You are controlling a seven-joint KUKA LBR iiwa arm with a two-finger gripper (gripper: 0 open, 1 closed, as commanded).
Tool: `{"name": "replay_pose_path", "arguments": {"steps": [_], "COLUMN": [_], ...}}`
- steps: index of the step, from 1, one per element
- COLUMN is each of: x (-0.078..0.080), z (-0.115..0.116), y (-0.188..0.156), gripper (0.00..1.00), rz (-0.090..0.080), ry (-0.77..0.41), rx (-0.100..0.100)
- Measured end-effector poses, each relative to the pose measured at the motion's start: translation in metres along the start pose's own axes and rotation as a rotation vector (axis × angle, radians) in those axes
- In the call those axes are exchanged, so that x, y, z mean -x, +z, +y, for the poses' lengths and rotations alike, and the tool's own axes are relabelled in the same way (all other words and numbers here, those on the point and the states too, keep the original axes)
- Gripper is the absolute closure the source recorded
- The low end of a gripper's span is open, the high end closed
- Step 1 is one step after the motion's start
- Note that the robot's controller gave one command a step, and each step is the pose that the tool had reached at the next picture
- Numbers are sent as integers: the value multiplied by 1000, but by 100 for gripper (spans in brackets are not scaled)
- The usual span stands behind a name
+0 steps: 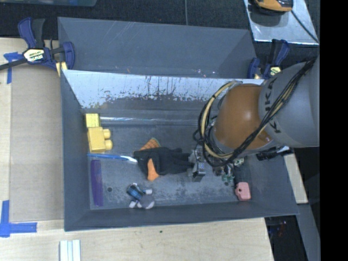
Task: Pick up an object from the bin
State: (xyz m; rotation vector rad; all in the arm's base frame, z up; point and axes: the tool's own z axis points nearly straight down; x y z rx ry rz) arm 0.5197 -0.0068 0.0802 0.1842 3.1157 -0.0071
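Observation:
My gripper (198, 166) is low over the bin floor, right of centre, beneath the arm's orange cover. Its tips sit at the right end of a black and orange soft toy (161, 160) that lies in the middle of the bin. Whether the toy is between the tips I cannot make out. A small pink block (242, 191) lies on the floor to the gripper's lower right.
A yellow plastic block (97, 135) stands at the left wall. A blue-handled toothbrush (116, 157) and a purple comb (96, 182) lie at the lower left. A small blue and white piece (139, 195) rests near the front wall.

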Motion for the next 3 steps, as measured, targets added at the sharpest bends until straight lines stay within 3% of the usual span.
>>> {"name": "replay_pose_path", "arguments": {"steps": [1,2,3], "x": [0,-4,-1], "z": [0,8,-8], "y": [0,-60,-136], "gripper": [100,100,100], "rz": [0,6,8], "ry": [0,9,-37], "rx": [0,-1,-2]}}
